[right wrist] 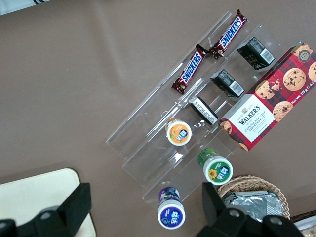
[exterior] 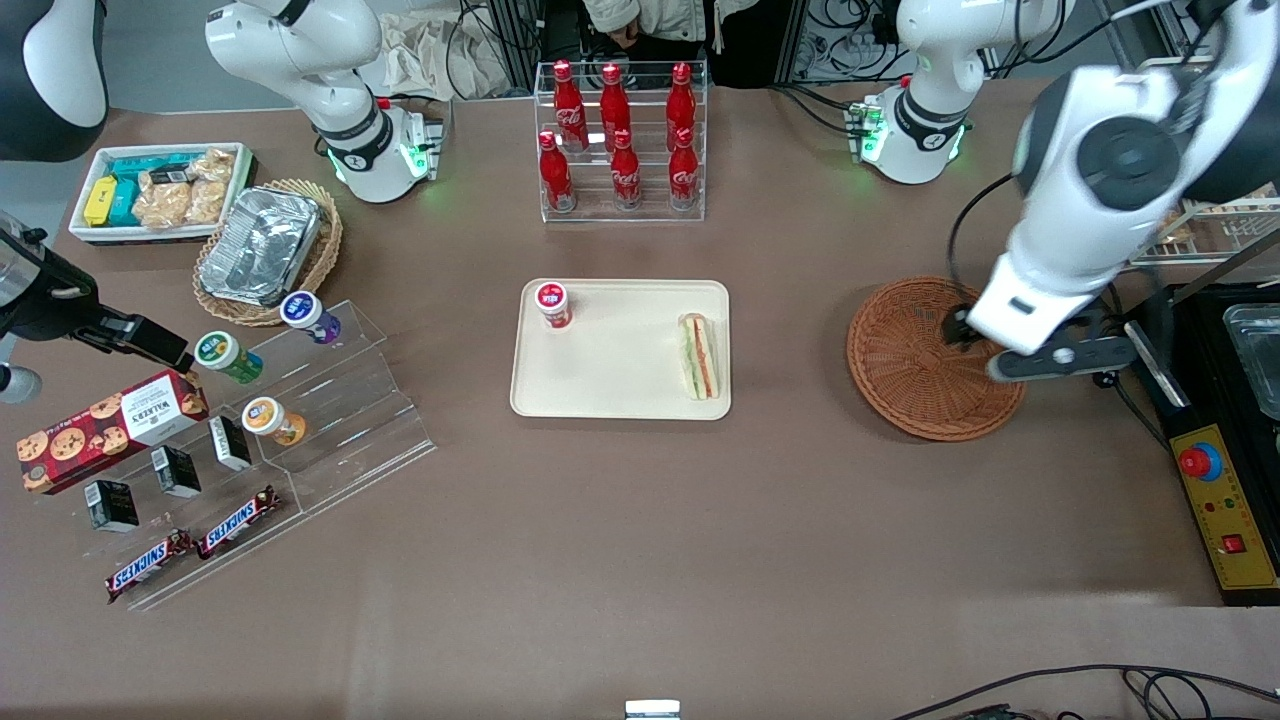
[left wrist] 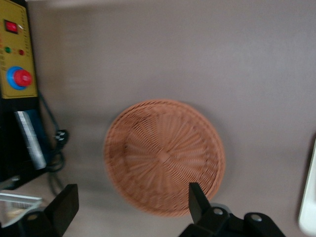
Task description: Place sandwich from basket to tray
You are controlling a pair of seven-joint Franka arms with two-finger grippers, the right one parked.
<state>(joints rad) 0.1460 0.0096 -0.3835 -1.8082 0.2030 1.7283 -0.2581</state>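
The sandwich (exterior: 699, 356) lies on the cream tray (exterior: 620, 349), near the tray's edge toward the working arm's end. The reddish-brown wicker basket (exterior: 926, 358) holds nothing; it also shows in the left wrist view (left wrist: 164, 157). My left gripper (left wrist: 132, 207) hovers above the basket's rim toward the working arm's end, open wide and holding nothing. In the front view the arm's wrist hides the fingers; the gripper's body (exterior: 1062, 354) shows above the basket's edge. The tray's rim shows in the left wrist view (left wrist: 308, 207).
A small red-lidded cup (exterior: 552, 304) stands on the tray. A rack of red bottles (exterior: 620, 140) stands farther from the front camera. A yellow control box (exterior: 1224, 505) and black equipment sit beside the basket. Acrylic steps with snacks (exterior: 250, 440) lie toward the parked arm's end.
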